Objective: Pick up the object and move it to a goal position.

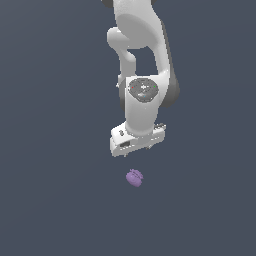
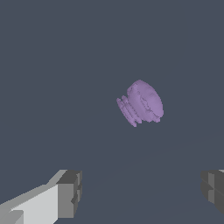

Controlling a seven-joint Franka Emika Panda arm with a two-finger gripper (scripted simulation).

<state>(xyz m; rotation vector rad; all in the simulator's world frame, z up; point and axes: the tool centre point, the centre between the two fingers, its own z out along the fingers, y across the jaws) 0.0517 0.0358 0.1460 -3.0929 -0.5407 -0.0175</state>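
Purple and lumpy, the object [image 1: 134,178] lies alone on the flat dark grey-blue surface [image 1: 50,200], just below the white gripper [image 1: 136,148] in the exterior view and a touch toward that view's left of the hand's middle. It touches nothing of the robot; a clear strip of bare surface separates it from the hand. The arm [image 1: 142,45] comes down from the upper edge of that view, its wrist pointing downward, with a round grey cap bearing small coloured dots facing the camera.

In the wrist view the object [image 2: 141,103] shows as a roundish blob with ridged layers on one side. The 2 fingers [image 2: 68,194] stand wide apart, grey pads at opposite sides of the picture, with only bare surface between them and nothing held. The object sits beyond the fingertips, not in the gap between them.
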